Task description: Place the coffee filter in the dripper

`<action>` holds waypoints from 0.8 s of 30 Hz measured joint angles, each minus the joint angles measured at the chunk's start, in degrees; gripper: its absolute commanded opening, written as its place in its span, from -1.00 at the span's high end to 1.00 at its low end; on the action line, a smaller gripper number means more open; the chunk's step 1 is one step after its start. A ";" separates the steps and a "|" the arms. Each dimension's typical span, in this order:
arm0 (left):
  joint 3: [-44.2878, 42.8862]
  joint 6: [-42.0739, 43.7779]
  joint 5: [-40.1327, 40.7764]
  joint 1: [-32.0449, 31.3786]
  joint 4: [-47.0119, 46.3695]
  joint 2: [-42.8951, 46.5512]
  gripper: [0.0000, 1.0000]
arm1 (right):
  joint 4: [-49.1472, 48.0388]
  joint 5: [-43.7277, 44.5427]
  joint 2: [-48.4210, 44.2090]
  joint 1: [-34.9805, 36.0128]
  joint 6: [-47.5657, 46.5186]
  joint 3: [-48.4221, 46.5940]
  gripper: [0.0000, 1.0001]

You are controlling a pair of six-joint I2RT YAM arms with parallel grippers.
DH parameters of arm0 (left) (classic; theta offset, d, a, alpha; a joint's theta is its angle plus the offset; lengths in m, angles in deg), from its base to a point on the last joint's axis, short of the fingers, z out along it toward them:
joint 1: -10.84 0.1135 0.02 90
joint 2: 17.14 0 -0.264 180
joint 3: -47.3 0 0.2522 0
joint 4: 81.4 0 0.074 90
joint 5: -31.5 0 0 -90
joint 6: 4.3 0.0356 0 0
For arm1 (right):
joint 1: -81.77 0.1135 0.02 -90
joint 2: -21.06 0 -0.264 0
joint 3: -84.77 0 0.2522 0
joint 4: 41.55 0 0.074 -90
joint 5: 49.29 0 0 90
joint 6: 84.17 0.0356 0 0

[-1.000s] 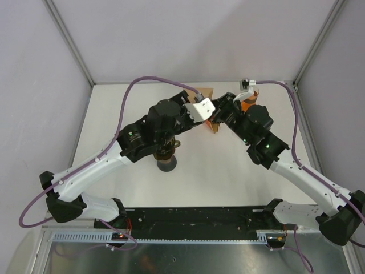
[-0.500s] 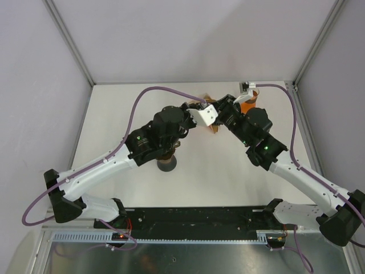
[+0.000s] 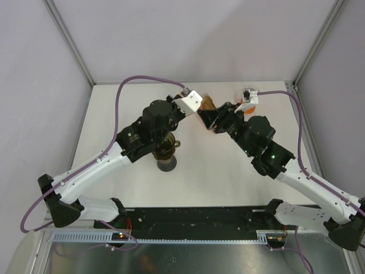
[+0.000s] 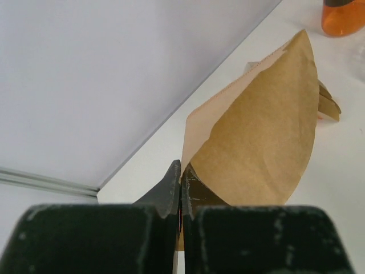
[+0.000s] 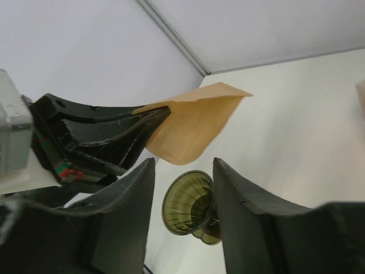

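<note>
The coffee filter [image 4: 256, 142] was drawn toward 10 o'clock, pinched in the left claw [image 4: 181, 174]. The right claw [image 5: 182, 166] was left wide and empty. Carrying to the dripper [image 5: 185, 208] seemed possible.

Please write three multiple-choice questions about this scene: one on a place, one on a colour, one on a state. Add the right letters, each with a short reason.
1. Where does the dripper stand?
A. on the table, under the left arm
B. in the far right corner of the table
C. between the right gripper's fingers

2. What colour is the raised coffee filter?
A. white
B. brown
C. blue

3. What is the state of the right gripper?
A. open, holding nothing
B. shut on the filter
C. shut on the dripper

Answers:
1 A: the top view shows it on the table beneath the left arm.
2 B: both wrist views show brown paper.
3 A: its fingers stand apart and empty, while the left gripper pinches the filter.
</note>
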 measured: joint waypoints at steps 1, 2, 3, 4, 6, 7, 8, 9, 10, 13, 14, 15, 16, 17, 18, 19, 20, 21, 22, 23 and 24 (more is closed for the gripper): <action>0.00 -0.57 0.02 0.00 0.02 0.02 1.00 | 0.35 0.63 0.09 0.15 -0.07 0.00 -0.11; 0.00 -1.03 0.02 0.00 0.04 0.02 1.00 | 0.66 1.03 0.22 0.22 -0.11 0.00 -0.15; 0.00 -1.51 0.00 0.00 0.07 0.02 1.00 | 0.76 1.40 0.48 0.35 -0.04 0.00 -0.18; 0.00 -1.92 0.02 0.00 0.04 0.02 0.99 | 0.72 1.68 0.92 0.39 0.07 0.00 -0.21; 0.00 -2.82 0.02 0.00 0.04 0.02 0.99 | 0.61 1.95 2.05 0.44 0.42 0.00 -0.26; 0.00 -3.08 0.00 0.00 0.04 0.02 0.99 | 0.33 1.95 2.82 0.48 0.59 0.00 -0.28; 0.00 -3.43 0.00 0.00 0.07 0.02 1.00 | -0.04 1.92 3.50 0.48 0.72 0.00 -0.28; 0.00 -3.78 -0.02 0.00 0.07 0.02 1.00 | -0.68 1.84 4.37 0.50 0.87 0.02 -0.28; 0.00 -4.07 -0.07 0.00 0.07 0.04 1.00 | -1.44 1.75 5.27 0.52 1.05 0.04 -0.27; 0.00 -5.09 -0.59 0.00 0.28 0.09 0.99 | -3.39 1.75 7.43 0.52 1.57 0.07 -0.20; 0.00 -5.51 -0.90 0.00 0.48 0.13 0.99 | -4.17 1.70 8.15 0.42 1.86 0.07 -0.15; 0.00 -5.99 -1.20 0.00 0.70 0.17 0.99 | -4.92 1.42 8.92 0.20 2.12 0.04 -0.01; 0.00 -6.43 -1.51 0.00 0.94 0.26 1.00 | -5.75 0.92 9.81 -0.07 2.60 0.07 0.13; -0.04 -6.91 -1.66 0.00 1.09 0.35 1.00 | -6.29 0.59 10.49 -0.20 2.80 0.07 0.34; -0.17 -7.30 -1.99 0.00 1.33 0.39 0.99 | -7.10 0.15 11.34 -0.46 3.13 0.04 0.51; -0.33 -7.89 -2.51 0.00 1.62 0.48 0.99 | -7.76 -0.35 12.09 -0.74 3.41 0.07 0.69; -0.57 -8.50 -3.04 0.02 2.08 0.57 0.99 | -8.15 -0.68 12.72 -1.01 3.63 0.07 0.81; -0.70 -9.03 -3.37 0.22 2.29 0.63 0.99 | -8.28 -0.85 13.09 -1.27 3.69 0.07 0.90; -0.85 -9.62 -4.20 0.57 2.73 0.81 1.00 | -8.28 -1.05 13.22 -1.49 3.76 0.11 0.95; -0.98 -10.38 -4.94 0.98 3.15 0.98 0.97 | -8.20 -1.05 13.22 -1.66 3.69 0.15 0.98; -0.98 -11.06 -5.79 1.64 3.58 1.22 0.88 | -8.22 -1.01 13.16 -1.92 3.56 0.15 0.99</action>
